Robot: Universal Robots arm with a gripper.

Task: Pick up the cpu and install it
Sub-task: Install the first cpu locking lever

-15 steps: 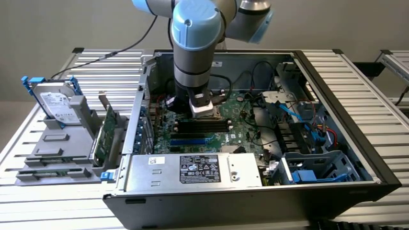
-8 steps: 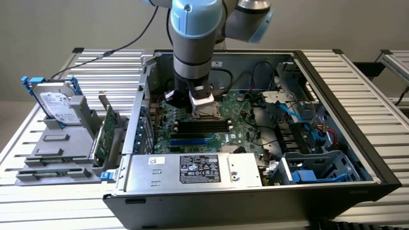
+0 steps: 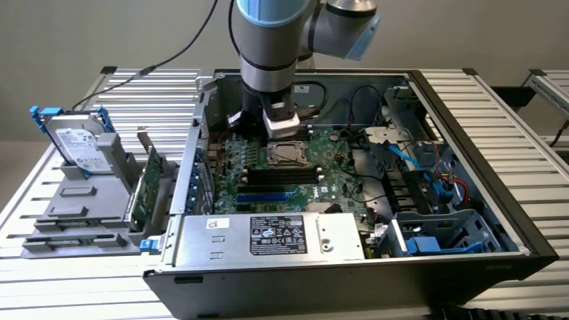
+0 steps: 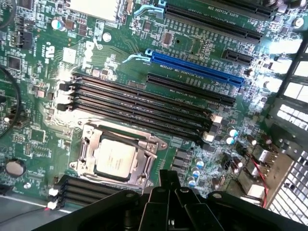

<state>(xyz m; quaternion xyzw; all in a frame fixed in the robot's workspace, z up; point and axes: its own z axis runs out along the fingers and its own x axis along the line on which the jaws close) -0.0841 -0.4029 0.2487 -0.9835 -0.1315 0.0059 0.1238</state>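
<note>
Exterior view first: the arm (image 3: pixel 266 40) comes straight down into an open desktop tower (image 3: pixel 462 167) lying on its side on a slatted aluminium table (image 3: pixel 71 293). The gripper (image 3: pixel 286 137) hangs just above the CPU socket (image 3: pixel 286 155) on the green motherboard (image 3: pixel 347 177), close but apart from it as far as I can see. Fingers are pinched all the way together and I don't see anything between them.

On the wrist cam you get the good look. The cpu (image 4: pixel 114 159), dull silver square, is already sitting inside the socket frame (image 4: pixel 86 144), flat, with the metal bracket around it. The black fingertips (image 4: pixel 168 179) sit right at the socket's edge in that shot, not touching the chip.

Black memory slots (image 4: pixel 139 108) run in a row just beside the socket, another short bank (image 4: pixel 77 185) on its other side. A blue expansion slot (image 4: pixel 197 70) is further off.

Outside the case, on the exterior view's left, a hard drive (image 3: pixel 78 143) with a white label and blue bracket stands upright in a grey holder (image 3: pixel 80 213), and a green card (image 3: pixel 153 175) stands between it and the case. The silver power supply (image 3: pixel 276 237) sits at the near end of the tower.
</note>
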